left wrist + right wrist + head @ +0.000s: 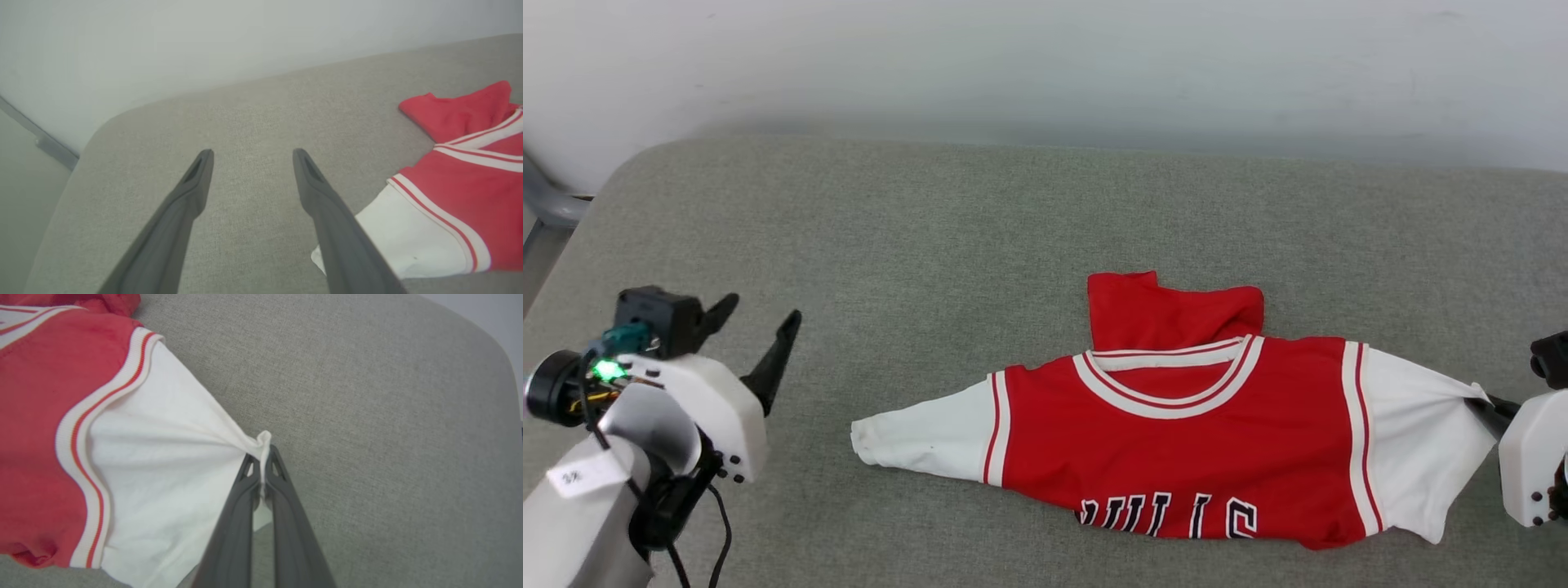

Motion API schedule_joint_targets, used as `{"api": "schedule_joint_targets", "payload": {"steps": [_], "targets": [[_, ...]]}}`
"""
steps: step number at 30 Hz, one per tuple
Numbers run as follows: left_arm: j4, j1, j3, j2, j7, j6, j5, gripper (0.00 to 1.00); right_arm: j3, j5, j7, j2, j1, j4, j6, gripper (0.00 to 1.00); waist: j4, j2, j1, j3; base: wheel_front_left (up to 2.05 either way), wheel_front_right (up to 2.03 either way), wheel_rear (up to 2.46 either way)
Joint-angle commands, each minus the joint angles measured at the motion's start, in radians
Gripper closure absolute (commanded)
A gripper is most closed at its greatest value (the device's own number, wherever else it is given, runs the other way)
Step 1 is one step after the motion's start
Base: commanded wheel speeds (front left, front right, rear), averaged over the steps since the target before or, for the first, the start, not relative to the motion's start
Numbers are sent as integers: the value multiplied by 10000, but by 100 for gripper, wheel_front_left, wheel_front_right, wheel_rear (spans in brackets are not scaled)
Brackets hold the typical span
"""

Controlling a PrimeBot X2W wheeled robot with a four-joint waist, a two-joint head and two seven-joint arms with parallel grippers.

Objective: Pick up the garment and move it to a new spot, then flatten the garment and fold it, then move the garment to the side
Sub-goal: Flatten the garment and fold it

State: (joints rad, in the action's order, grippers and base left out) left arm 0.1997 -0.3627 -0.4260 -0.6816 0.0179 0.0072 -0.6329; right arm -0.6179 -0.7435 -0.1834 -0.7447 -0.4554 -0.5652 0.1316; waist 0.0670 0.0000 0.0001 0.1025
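The garment [1176, 441], a red jersey with white sleeves and black lettering, lies folded across on the grey cushion, its collar facing the wall. My right gripper [261, 455] is shut on the edge of the garment's white right sleeve [163, 457], the cloth bunched between the fingertips; in the head view that gripper [1482, 402] sits at the far right. My left gripper [761, 314] stands open above the cushion, left of the white left sleeve [923, 437]. In the left wrist view the open gripper [251, 153] holds nothing, with the garment [461, 179] to its right.
The grey cushioned surface [890, 237] runs back to a pale wall [1045, 57]. Its rounded left corner drops off near a grey metal rail [543, 200]. A black cable [719, 539] hangs from my left arm.
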Motion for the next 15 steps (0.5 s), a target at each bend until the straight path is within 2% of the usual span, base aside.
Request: {"api": "schedule_joint_targets", "payload": {"steps": [1, 6, 11, 15], "targets": [[90, -289, -211, -31, 578, -248, -181, 0, 119, 127, -19, 128, 131, 39, -17, 100, -44, 0, -1, 8, 0, 0, 0], [247, -1015, -931, -106, 2768, -931, -757, 0, 432, 425, -185, 366, 320, 202, -17, 100, -120, 0, -1, 48, 0, 0, 0], [373, -1524, -1710, -153, 4620, -1212, -1236, 0, 669, 738, -369, 535, 399, 426, -17, 100, -215, 0, -1, 119, 0, 0, 0], [611, -1775, -2240, -110, 5471, -1314, -1477, 0, 790, 930, -527, 637, 363, 652, -18, 100, -332, 0, -1, 236, 0, 0, 0]]}}
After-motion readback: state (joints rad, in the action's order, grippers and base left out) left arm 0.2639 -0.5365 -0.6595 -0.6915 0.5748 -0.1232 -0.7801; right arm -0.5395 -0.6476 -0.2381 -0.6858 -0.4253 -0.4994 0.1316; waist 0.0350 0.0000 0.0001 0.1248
